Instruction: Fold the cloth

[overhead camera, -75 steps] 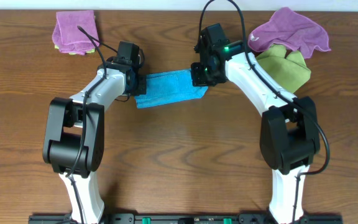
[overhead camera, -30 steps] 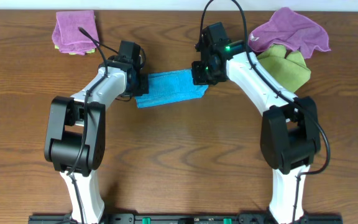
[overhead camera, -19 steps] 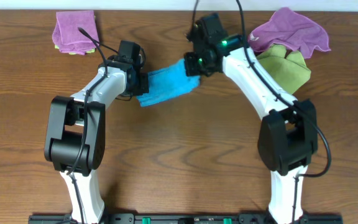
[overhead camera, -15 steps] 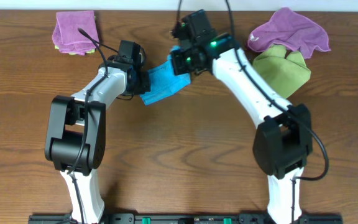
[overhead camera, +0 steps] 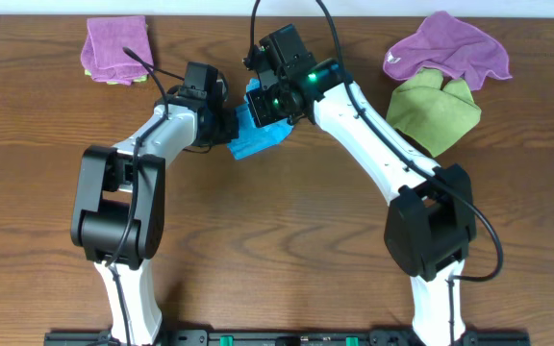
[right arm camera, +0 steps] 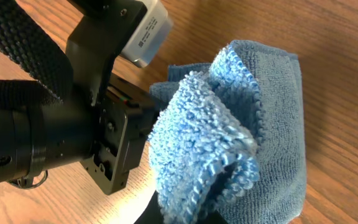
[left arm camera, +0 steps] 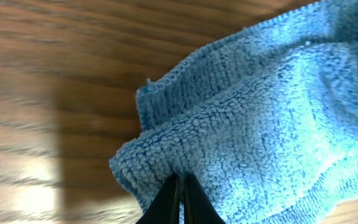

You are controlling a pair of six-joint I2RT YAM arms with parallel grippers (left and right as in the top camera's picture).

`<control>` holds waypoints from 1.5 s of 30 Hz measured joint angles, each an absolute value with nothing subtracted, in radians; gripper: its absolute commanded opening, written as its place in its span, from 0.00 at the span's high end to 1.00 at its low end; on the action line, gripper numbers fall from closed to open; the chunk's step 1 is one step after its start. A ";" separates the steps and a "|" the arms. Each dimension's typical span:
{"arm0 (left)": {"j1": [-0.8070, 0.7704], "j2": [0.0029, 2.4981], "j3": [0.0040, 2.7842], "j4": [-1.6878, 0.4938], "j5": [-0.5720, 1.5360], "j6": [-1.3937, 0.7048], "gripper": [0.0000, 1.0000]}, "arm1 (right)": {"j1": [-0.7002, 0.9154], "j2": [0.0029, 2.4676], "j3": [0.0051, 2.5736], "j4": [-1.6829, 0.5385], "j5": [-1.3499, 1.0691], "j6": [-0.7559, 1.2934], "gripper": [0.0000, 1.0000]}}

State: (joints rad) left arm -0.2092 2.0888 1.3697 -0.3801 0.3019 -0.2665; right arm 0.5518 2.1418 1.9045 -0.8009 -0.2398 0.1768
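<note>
The sky-blue cloth (overhead camera: 256, 135) lies bunched on the wooden table between the two arms, its right end lifted and doubled over toward the left. My left gripper (overhead camera: 230, 126) is at the cloth's left edge. In the left wrist view its fingertips (left arm camera: 180, 183) are shut on the hem of the cloth (left arm camera: 260, 124). My right gripper (overhead camera: 264, 104) hovers over the cloth's upper part. In the right wrist view it is shut on a raised fold of the cloth (right arm camera: 210, 143), which hangs over the flat layer close to the left arm's black wrist (right arm camera: 61, 143).
A folded purple cloth (overhead camera: 115, 48) lies at the back left. A crumpled purple cloth (overhead camera: 447, 48) and a yellow-green cloth (overhead camera: 436, 111) lie at the back right. Bare wood runs toward the near edge.
My right gripper has swung left and slightly back, carrying the cloth's right end up and over toward the left gripper. The cloth's footprint has shrunk. The left gripper has shifted slightly to the right.
</note>
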 measured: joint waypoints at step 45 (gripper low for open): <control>-0.008 1.235 1.450 -0.760 0.254 -0.186 0.94 | 0.568 2.306 1.905 -0.723 -0.201 0.132 0.97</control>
